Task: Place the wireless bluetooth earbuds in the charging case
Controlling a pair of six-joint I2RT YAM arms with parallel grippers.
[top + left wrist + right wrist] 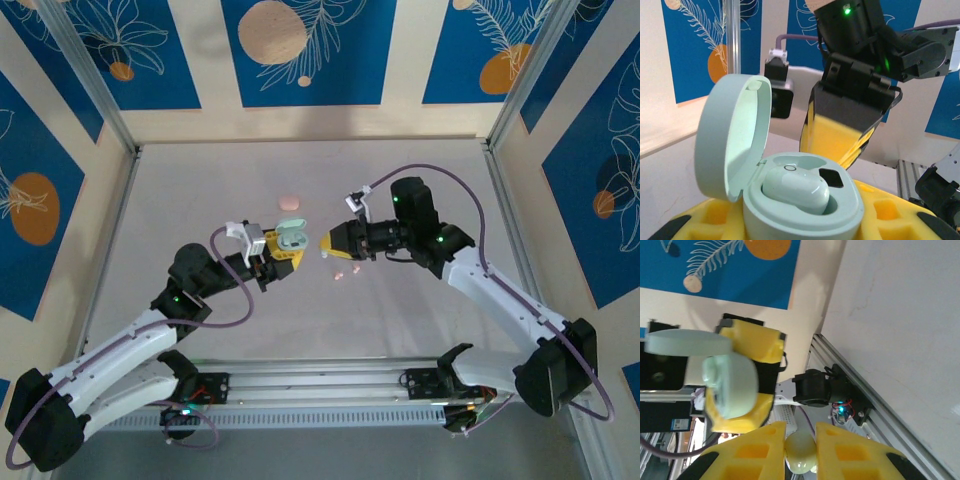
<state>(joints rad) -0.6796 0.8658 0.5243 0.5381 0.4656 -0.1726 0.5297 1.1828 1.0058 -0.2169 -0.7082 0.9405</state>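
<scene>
A mint charging case point(805, 200), lid open, is gripped by the left gripper point(283, 256). A mint earbud point(800, 457) is pinched by the right gripper point(328, 244); misaligned with the free socket, it could be dropped.

Charging case point(291, 236) sitting in the left gripper point(283, 252), earbud point(795, 187) lying inside it, right gripper point(325, 246) at its 3 o'clock pinching a second earbud point(800, 454), loose earbuds point(345, 272) lying at its 5 o'clock, spare case point(289, 201) resting at 12 o'clock

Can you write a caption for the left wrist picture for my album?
Open mint case holds one earbud; the right tool hangs beyond it.
</scene>
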